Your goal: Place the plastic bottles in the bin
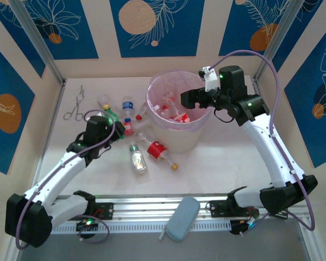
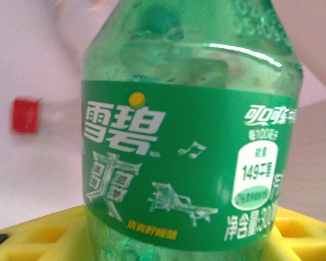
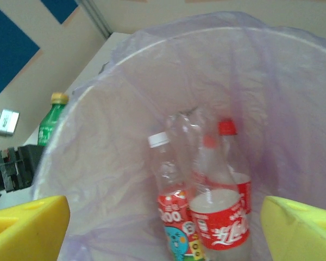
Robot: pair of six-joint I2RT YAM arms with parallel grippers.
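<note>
A green bottle (image 2: 190,163) with a green label stands upright between the yellow fingers (image 2: 38,234) of my left gripper (image 2: 174,239), which is shut on it. From above, that gripper (image 1: 105,125) sits left of the bin with the green bottle (image 1: 112,116) at its tip. My right gripper (image 1: 191,99) hangs open over the lilac bin (image 1: 180,137), nothing between its fingers (image 3: 27,225). Inside the bin (image 3: 98,163) lie clear bottles with red labels (image 3: 220,217). Several more bottles lie on the table, among them a red-labelled one (image 1: 158,149) and a blue-capped one (image 1: 127,104).
Metal forceps (image 1: 76,106) lie at the far left of the table. A grey-blue pouch (image 1: 183,218) rests on the rail at the near edge. A clear bottle (image 1: 137,159) lies just in front of the left arm.
</note>
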